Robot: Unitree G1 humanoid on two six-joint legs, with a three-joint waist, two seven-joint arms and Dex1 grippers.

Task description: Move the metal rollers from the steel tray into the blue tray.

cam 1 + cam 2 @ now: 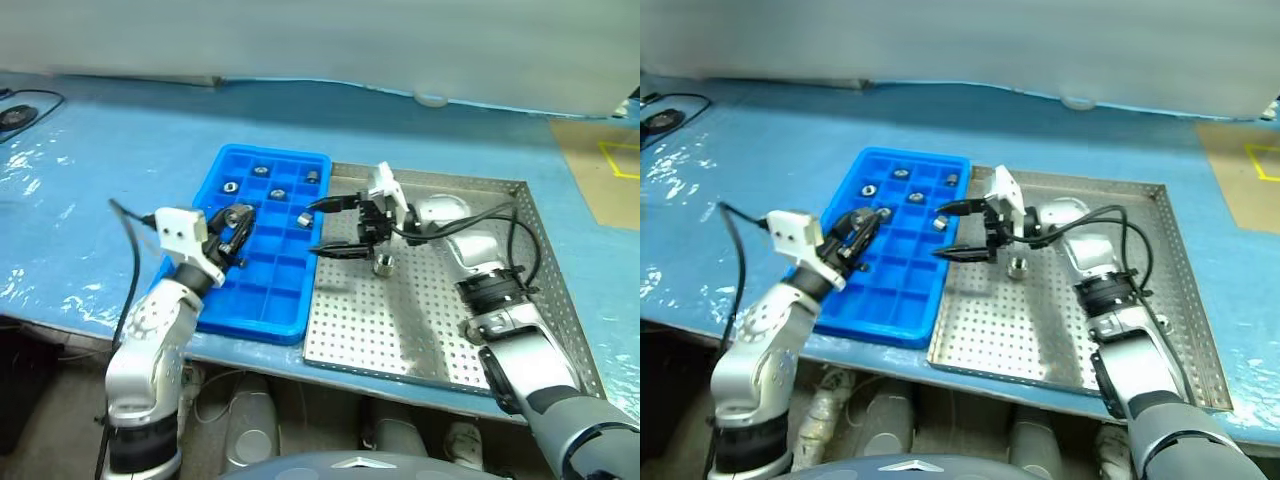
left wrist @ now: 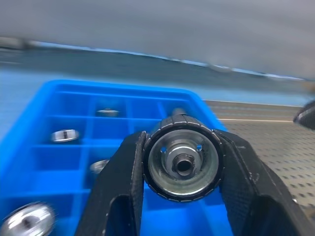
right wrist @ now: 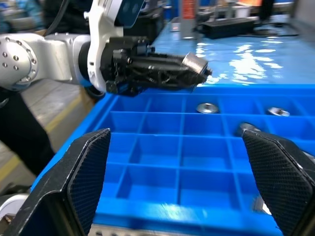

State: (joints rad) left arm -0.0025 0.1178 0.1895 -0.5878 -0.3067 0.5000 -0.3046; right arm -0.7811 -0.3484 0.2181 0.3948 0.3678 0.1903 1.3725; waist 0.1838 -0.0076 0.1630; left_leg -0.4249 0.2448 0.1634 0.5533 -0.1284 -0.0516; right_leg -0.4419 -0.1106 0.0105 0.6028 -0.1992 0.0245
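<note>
a: fingers (image 2: 123, 182) of the left gripper (image 2: 181, 164) are seen pinched tight on a metal roller (image 2: 183, 163), one black pad on each side of its curved wall. the right gripper (image 1: 335, 224) is spread wide, and nothing is held in it.

b: where is everything placed?

a: the held roller is carried over the blue tray (image 1: 225, 310), above its 9 o'clock edge. seven other rollers are counted in compartments toward the tray's 12 o'clock end. more than one roller (image 1: 383, 265) is left on the steel tray (image 1: 400, 330), one standing just at 3 o'clock of the blue tray's rim, with the open right gripper poised near it.

b: how is such a piece judged to handle?

a: rigid and dense for its size — no give is expected under the pads. the polished wall is likely slippery, so a squeeze across the middle of the cylinder is favoured, as is shown now, not at an edge.

b: and its direction?

a: the held roller's axis is laid roughly level — its dark centre hole is faced back at the left wrist camera, so the bore is aligned with the fingers. the roller near the right gripper appears to be stood on end, hole upward, though that is hard to confirm.
</note>
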